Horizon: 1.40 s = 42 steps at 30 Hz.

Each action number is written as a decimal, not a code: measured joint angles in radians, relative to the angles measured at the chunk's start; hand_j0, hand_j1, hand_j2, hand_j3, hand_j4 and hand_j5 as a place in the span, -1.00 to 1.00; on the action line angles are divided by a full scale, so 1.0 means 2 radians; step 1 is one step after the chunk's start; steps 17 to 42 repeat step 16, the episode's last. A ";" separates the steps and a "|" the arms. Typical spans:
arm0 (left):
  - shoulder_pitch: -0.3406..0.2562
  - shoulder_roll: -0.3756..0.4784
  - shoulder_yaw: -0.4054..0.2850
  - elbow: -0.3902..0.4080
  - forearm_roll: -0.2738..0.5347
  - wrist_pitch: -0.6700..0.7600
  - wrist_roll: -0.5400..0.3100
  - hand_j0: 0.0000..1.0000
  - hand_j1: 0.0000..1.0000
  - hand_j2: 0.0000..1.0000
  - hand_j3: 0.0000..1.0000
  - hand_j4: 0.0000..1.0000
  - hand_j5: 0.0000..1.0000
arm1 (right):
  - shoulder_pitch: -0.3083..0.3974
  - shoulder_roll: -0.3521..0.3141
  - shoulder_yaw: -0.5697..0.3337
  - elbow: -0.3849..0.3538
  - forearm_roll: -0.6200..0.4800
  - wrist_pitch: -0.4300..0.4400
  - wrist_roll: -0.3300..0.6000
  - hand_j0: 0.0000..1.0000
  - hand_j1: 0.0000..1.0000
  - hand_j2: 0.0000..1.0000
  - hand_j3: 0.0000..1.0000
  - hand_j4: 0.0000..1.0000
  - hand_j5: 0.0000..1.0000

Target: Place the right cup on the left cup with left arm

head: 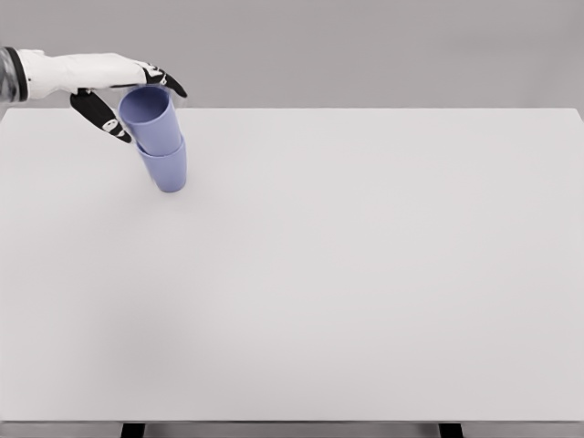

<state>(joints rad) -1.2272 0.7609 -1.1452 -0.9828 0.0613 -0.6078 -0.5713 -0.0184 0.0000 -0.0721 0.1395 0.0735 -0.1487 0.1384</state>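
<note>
Two light blue cups stand nested at the table's far left. The upper cup [146, 114] sits inside the lower cup [166, 169], and the stack looks slightly tilted toward the upper left. My left hand [151, 111] reaches in from the left edge and wraps the upper cup. Its thumb [102, 119] lies against the cup's left side, and its fingers [170, 85] lie over the rim's far right side. The right arm does not show.
The white table [347, 274] stretches wide to the right and toward the front. Its far edge runs just behind the hand. Two dark table legs show at the bottom edge.
</note>
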 measured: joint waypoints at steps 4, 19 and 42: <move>-0.001 0.002 0.001 -0.002 0.001 0.000 0.000 1.00 1.00 1.00 1.00 1.00 1.00 | 0.000 0.000 0.000 0.000 0.000 0.000 0.000 1.00 1.00 1.00 1.00 1.00 1.00; 0.074 0.165 0.025 -0.316 0.109 -0.003 -0.002 1.00 1.00 1.00 1.00 1.00 1.00 | 0.000 0.000 0.000 0.000 0.000 0.000 0.000 1.00 1.00 1.00 1.00 1.00 1.00; 0.074 0.165 0.025 -0.316 0.109 -0.003 -0.002 1.00 1.00 1.00 1.00 1.00 1.00 | 0.000 0.000 0.000 0.000 0.000 0.000 0.000 1.00 1.00 1.00 1.00 1.00 1.00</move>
